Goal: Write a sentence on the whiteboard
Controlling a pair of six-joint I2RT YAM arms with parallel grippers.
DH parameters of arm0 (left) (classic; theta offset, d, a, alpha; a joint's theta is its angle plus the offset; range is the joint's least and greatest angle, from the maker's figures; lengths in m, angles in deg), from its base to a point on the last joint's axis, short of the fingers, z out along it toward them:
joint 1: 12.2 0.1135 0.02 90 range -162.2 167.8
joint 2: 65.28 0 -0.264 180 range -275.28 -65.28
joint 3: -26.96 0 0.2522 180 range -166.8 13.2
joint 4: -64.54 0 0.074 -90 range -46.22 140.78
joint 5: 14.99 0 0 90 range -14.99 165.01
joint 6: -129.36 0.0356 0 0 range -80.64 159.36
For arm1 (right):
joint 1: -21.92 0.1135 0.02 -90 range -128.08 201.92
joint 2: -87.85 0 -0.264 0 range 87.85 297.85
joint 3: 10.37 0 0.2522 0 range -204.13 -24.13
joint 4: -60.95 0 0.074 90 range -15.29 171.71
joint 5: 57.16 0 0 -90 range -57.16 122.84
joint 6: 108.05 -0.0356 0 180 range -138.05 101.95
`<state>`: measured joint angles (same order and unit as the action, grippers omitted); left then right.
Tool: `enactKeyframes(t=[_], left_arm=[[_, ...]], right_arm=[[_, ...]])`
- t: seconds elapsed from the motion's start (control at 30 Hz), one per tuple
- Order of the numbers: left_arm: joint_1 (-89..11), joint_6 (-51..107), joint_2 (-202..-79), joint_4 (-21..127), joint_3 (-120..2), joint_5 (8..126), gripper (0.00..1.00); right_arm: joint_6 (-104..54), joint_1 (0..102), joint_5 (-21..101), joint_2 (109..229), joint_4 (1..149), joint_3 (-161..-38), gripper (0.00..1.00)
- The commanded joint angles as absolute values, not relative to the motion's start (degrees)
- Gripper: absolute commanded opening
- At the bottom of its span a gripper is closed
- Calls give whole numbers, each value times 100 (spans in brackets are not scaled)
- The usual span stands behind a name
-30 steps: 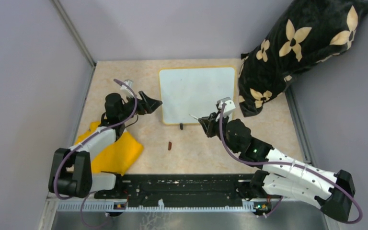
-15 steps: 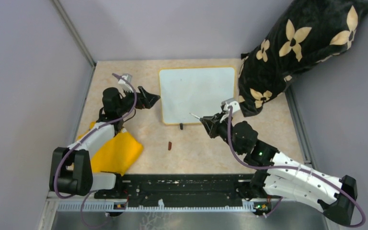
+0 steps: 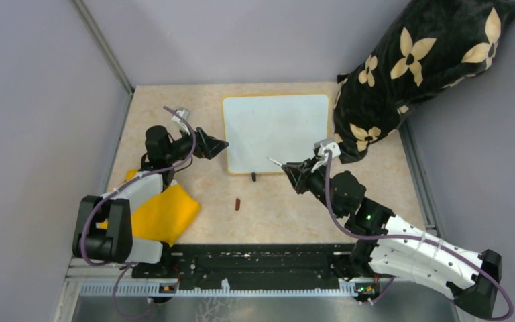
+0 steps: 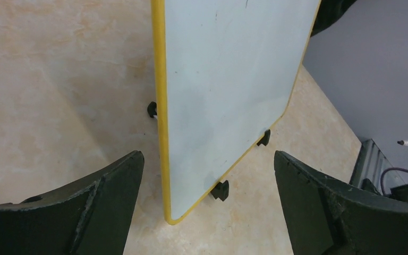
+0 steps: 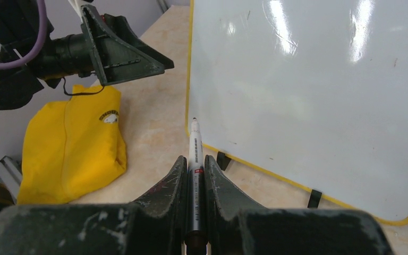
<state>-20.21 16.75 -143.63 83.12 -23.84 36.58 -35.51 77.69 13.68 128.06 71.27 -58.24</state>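
Whiteboard (image 3: pixel 275 133), far-middle desk (image 3: pixel 194 100), blank. Right tool (image 5: pixel 194 162) clamps marker (image 5: pixel 194 138); left tool (image 4: pixel 207 159) wide beside whiteboard's edge. Recommended: brace whiteboard, write lightly.

A: Whiteboard (image 5: pixel 308 79): glossy, smooth, glare streaks. Tabletop (image 3: pixel 275 208)?
B: Marbled beige, smooth, low sheen. Yellow cloth (image 5: pixel 69 143): soft matt fabric. Cushion (image 3: pixel 429 60): black plush. Marker (image 5: pixel 193 139): smooth white plastic. Right gripper (image 5: pixel 194 159): scuffed matt dark plastic.
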Motion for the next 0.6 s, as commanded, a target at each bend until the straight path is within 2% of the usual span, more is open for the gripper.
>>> enactKeyframes(t=[0.0,0.37,0.57], left_arm=[[-1792,1225,-14864,9524,-2250,2430,96],[-1480,845,-15810,10478,-2157,1795,87],[-1482,210,-16609,11868,-2112,1261,79]], right_arm=[[-3695,7843,1436,12769,6948,-5843,0],[-3799,7844,1475,12849,6821,-5801,0],[-3842,7843,1542,13025,6724,-5856,0]])
